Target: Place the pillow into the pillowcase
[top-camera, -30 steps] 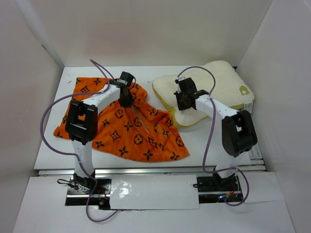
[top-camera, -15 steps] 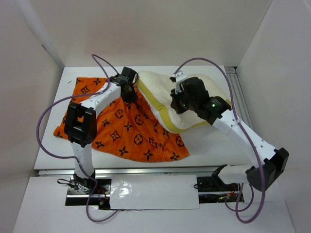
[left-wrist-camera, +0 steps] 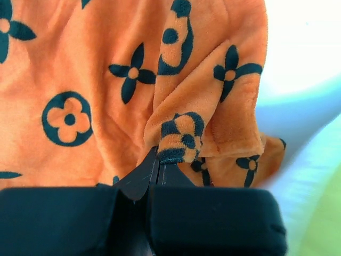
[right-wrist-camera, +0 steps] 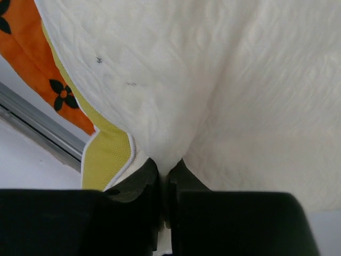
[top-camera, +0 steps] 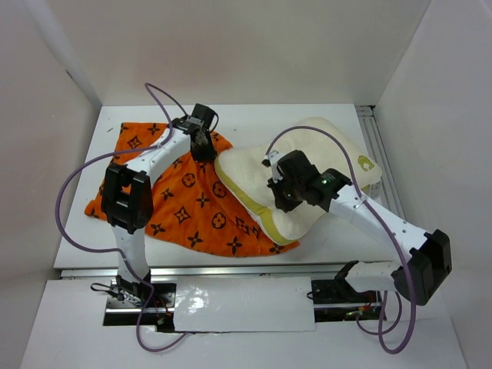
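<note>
The orange pillowcase with dark brown motifs lies spread on the left half of the white table. My left gripper is shut on a fold of its upper right edge, seen close in the left wrist view. The cream-white pillow with a yellow-green edge lies across the middle right, its near corner over the pillowcase's right edge. My right gripper is shut on a pinch of the pillow's cover, which fills the right wrist view.
White walls enclose the table on three sides. A metal rail runs along the table's front edge. Purple cables loop from both arms.
My right gripper has carried the pillow left from the back right, then drawn it nearer, so its corner overlaps the pillowcase. My left gripper has shifted slightly back, holding the fold.
</note>
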Motion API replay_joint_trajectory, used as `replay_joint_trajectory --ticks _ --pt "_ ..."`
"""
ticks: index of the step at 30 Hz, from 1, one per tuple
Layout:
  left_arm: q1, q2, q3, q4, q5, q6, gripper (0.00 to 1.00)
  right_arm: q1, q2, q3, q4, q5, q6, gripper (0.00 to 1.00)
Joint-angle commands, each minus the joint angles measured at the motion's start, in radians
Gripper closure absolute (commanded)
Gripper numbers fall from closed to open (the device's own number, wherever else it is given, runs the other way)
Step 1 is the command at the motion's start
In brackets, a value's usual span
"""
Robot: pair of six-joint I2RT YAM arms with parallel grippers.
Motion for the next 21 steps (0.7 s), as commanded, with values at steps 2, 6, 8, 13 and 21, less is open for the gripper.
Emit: replay_joint_trajectory --ticks 2,6,8,13,21 --pt "0.010 -0.040 -0.033 -0.004 -0.016 -0.009 1.00 0.015 -0.059 0.021 -0.049 0.039 0.002 0.63" --pt "0.010 -0.058 -0.064 0.047 0.015 0.003 1.00 0.015 -0.063 0.079 -0.005 -0.004 -0.017 0.00" --pt "0.010 -0.058 -0.053 0.047 0.015 0.003 1.00 0.015 -0.034 0.088 0.057 -0.004 -0.029 0.00" --pt "0.010 -0.058 -0.053 0.047 0.045 0.021 1.00 0.059 0.107 0.099 0.233 -0.142 -0.124 0.00" --pt "0.010 -0.089 -0.062 0.047 0.076 0.041 1.00 0.127 0.350 0.099 0.290 -0.052 -0.210 0.03"
